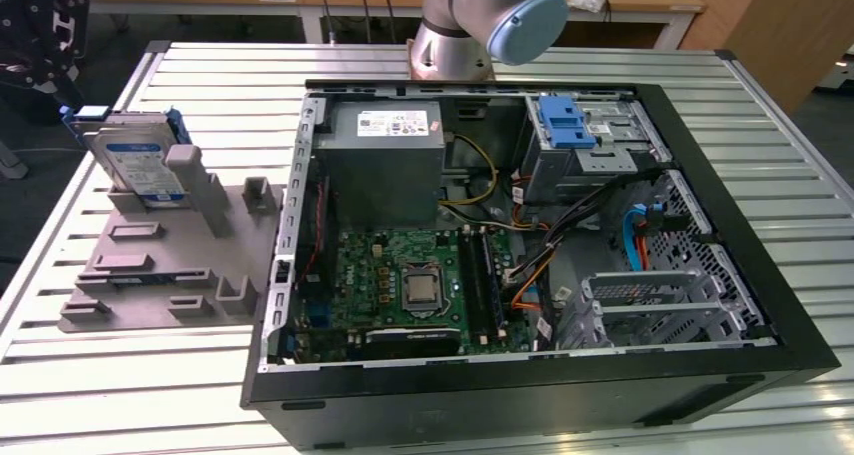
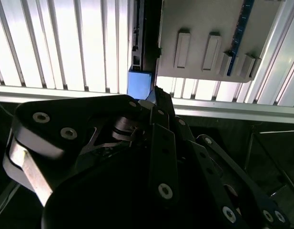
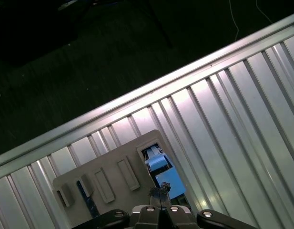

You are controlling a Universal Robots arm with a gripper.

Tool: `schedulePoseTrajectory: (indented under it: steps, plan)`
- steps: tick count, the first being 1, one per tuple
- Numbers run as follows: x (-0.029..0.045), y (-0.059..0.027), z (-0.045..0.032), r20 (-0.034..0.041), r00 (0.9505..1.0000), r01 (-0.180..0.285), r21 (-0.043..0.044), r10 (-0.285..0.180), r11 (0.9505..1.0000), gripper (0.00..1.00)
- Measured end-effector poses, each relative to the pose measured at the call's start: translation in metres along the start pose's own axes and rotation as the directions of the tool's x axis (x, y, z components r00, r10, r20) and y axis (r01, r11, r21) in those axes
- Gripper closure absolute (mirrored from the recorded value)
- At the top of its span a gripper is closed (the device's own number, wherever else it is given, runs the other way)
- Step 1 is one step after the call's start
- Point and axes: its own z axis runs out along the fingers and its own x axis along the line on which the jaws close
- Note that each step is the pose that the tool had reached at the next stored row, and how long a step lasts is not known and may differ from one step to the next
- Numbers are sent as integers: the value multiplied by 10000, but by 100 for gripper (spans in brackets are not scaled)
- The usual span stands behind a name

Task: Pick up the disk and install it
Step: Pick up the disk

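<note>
Tabletop of metal slats [image 1: 755, 95] carries everything here; on it lies an open computer case [image 1: 534, 380], side panel off, with the motherboard [image 1: 400, 275] and the metal drive cages [image 1: 667, 295] laid bare; beside the case, toward the exterior view's left, sits a grey moulded holder [image 1: 147, 275]; the disk [image 1: 140, 165] stands upright on edge in a slot at the far end of that holder, label facing out, well apart from the case; the gripper [image 3: 160, 192] hangs over the disk's upper edge, just beside or touching one blue side rail [image 2: 139, 85] in the second wrist view, though which of the two I cannot tell; the gripper is closed, but whether it is clamped on the disk I cannot tell either

By my reading the task is at its very start: the arm has reached the pickup spot, yet the disk sits seated in its slot, not lifted; the carrying across and the fitting into the case are all left to do
</note>
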Motion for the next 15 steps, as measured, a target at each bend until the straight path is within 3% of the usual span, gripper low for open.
schedulePoseTrajectory:
  steps: [10, 15]
  plan:
    - [0, 0, 0, -3, 10000, 78, -1, -78, 10000, 89]
    - [0, 0, 0, -18, 9991, 421, -10, -421, 9991, 89]
